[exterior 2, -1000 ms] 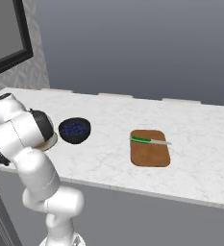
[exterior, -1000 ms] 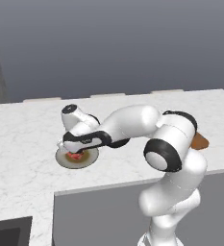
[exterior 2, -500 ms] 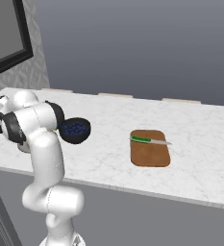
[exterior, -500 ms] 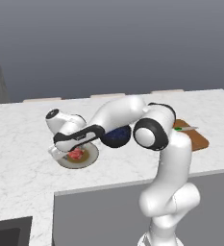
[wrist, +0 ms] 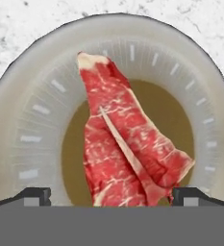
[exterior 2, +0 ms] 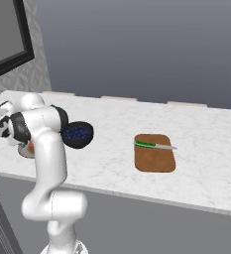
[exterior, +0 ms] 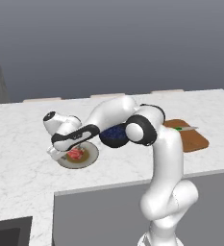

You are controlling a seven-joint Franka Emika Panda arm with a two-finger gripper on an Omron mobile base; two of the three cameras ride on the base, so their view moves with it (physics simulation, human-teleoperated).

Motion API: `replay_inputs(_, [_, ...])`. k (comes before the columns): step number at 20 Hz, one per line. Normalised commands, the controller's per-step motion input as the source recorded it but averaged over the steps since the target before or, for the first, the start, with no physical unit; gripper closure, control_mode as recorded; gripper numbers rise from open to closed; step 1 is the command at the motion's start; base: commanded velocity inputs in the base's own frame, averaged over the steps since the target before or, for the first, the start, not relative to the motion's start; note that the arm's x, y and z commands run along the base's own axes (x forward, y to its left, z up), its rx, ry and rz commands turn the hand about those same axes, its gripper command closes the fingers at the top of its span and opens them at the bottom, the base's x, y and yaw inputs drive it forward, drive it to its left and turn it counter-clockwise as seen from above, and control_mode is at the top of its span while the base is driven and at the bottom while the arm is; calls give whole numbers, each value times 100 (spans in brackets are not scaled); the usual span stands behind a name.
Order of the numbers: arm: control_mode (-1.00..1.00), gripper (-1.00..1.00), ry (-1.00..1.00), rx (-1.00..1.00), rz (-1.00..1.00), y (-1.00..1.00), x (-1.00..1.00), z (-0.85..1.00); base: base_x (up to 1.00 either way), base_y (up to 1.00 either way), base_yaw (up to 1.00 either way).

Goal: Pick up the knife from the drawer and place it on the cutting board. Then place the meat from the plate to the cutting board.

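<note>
The red-pink meat (wrist: 123,149) lies in the brownish centre of the round beige-grey plate (wrist: 31,120). My gripper (wrist: 112,196) hangs open just above it, one dark fingertip (wrist: 36,194) on either side of the meat's near end. From the left base view, the gripper (exterior: 64,152) points down at the plate (exterior: 87,158) and the meat (exterior: 75,154). Far to the right, the green-handled knife (exterior 2: 154,145) rests on the reddish-brown cutting board (exterior 2: 155,158), also seen as knife (exterior: 183,128) on board (exterior: 192,139). The drawer is out of view.
A dark blue bowl (exterior 2: 77,134) stands just right of the plate, under my forearm (exterior: 114,135). The white marble counter (exterior: 22,144) ends at a front edge close to the plate. A dark sink (exterior: 7,233) lies at lower left.
The hand has swung left and come down over the plate, and the elbow has moved off the cutting board. The jaws have stayed open.
</note>
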Motion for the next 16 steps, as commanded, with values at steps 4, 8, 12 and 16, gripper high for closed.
replay_inputs(4, [-100, -100, 0, 0, 0, 0, 41, 0, 0, 0, 0])
replay_inputs(8, [-100, -100, 0, 0, 0, 0, 34, -1, 0, 0, 0])
replay_inputs(12, [-100, -100, 0, 0, 0, 0, 23, -21, 0, 0, 0])
replay_inputs(16, [-100, -100, 0, 0, 0, 0, 6, -31, 0, 0, 0])
